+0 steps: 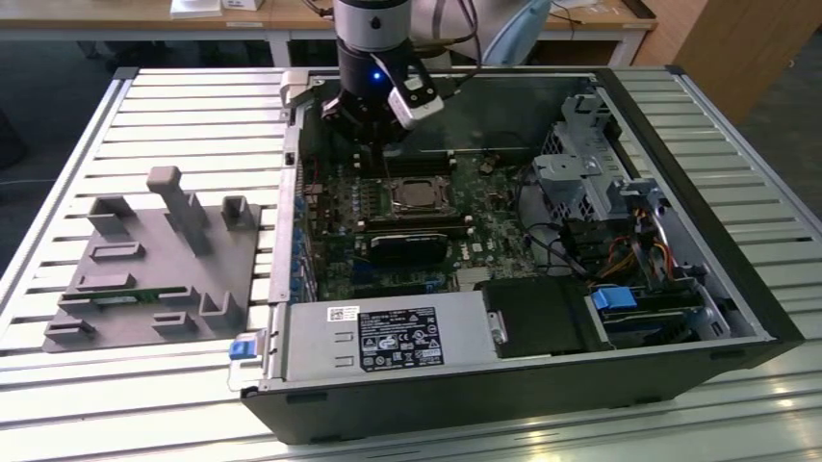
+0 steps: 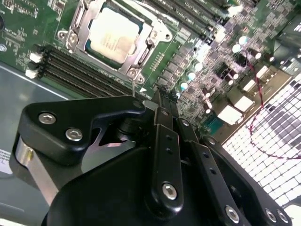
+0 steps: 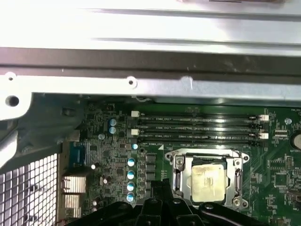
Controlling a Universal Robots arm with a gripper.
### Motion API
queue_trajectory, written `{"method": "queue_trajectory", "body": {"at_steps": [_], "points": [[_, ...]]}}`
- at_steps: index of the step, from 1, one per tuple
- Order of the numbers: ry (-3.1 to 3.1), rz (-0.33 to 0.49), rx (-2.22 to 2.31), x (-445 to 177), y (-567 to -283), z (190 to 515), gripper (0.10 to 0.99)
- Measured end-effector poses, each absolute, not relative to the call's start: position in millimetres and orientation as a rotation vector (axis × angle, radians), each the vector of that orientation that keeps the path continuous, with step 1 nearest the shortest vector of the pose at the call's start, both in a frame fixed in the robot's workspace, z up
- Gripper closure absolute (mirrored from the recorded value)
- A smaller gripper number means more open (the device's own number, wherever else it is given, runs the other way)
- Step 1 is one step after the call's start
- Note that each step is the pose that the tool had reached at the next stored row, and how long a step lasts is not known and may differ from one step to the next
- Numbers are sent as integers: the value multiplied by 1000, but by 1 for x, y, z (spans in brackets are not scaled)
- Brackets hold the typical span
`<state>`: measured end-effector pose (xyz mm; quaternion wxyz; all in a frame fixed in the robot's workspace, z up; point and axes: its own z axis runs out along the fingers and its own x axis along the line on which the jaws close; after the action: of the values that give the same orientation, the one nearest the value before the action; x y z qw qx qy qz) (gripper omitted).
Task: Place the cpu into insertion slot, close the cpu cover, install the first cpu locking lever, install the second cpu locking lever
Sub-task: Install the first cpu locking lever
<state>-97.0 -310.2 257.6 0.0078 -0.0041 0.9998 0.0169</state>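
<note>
Black screw-studded fingers point(image 2: 164, 122), blue-lit silver wrist point(image 1: 373, 29)

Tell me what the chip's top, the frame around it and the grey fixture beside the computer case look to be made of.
The cpu: its top looks like matte silver-grey metal, pale and slightly stained.
The cpu cover: apparently thin bright steel, with shiny edges catching light.
Grey fixture: probably plastic, possibly printed; dull, uniform grey blocks with no shine.

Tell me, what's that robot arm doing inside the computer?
The arm's tool hangs inside the open computer case, above the green circuit board. The cpu already sits in the insertion slot, and the cpu cover lies closed around it. The tool is close to the slot, beside the long memory slots.
</note>
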Motion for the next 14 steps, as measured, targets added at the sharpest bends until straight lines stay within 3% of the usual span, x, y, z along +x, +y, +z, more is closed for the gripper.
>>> {"method": "queue_trajectory", "body": {"at_steps": [14], "points": [[3126,53,-13,-100,-292,255,980]]}}
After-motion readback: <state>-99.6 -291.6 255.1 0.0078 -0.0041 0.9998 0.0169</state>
